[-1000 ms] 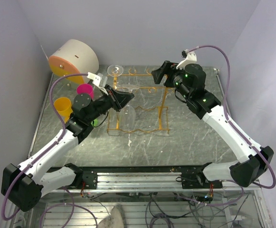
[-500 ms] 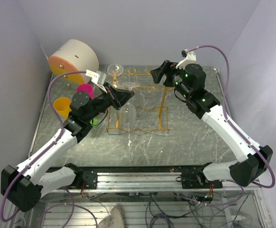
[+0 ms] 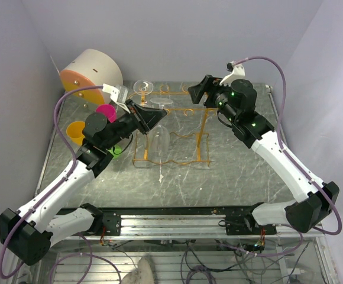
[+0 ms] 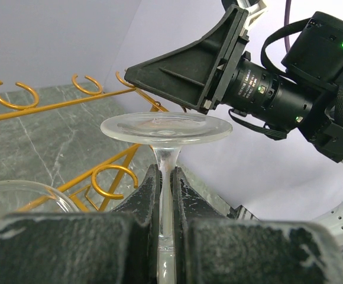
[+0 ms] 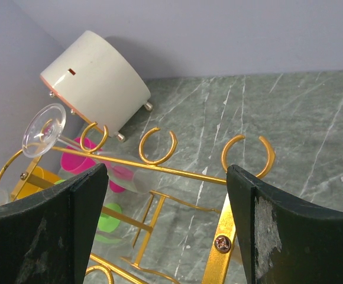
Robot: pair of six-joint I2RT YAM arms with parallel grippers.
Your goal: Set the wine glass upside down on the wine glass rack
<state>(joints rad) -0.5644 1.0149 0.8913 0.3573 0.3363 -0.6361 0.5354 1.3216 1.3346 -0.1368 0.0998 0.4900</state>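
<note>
**Left tool** (image 4: 166, 177): pressed together on the stem of the wine glass (image 4: 165, 126). The glass is held off the worktop (image 3: 219, 177), foot uppermost and bowl below, its long axis judged near upright. Outward from the tool, the foot disc lies near the top rail of the wine glass rack (image 4: 53, 105), with the open loop hooks beyond it. The coming move is judged a sideways slide of the stem into a hook.

**Right tool** (image 5: 165, 177): spread and empty, hovering by the far rail. A second glass (image 5: 44, 128) sits at the rack's far-left corner.
</note>
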